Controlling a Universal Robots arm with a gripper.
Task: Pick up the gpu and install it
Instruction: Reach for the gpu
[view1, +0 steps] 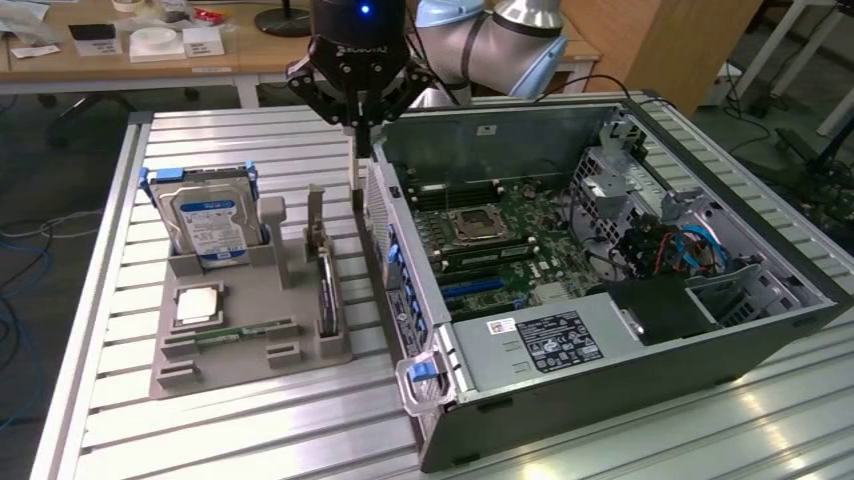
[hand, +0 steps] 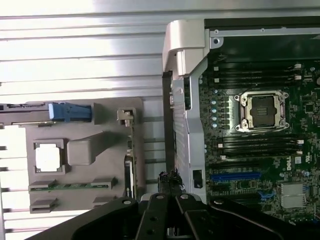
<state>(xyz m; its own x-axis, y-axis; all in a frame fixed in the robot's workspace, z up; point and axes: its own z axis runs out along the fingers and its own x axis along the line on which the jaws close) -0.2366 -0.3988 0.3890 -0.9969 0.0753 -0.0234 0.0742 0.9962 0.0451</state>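
Observation:
The gpu (view1: 326, 290) is a thin black card standing on edge in a slot of the grey holder (view1: 254, 360), its pale bracket at the far end. The wrist view shows the gpu (hand: 130, 165) edge-on. My gripper (view1: 358, 198) hangs shut above the gap between the holder and the open computer case (view1: 601, 380), just past the card's bracket end and a little higher than it. Nothing is between its fingers. In the wrist view the gripper (hand: 170, 181) sits over the case's side wall, beside the card.
The holder also carries a silver hard drive (view1: 207, 222), a processor chip (view1: 198, 305) and a green memory stick (view1: 247, 330). Inside the case lie the motherboard's processor socket (view1: 474, 226) and blue slots (view1: 470, 290). A desk with clutter stands behind.

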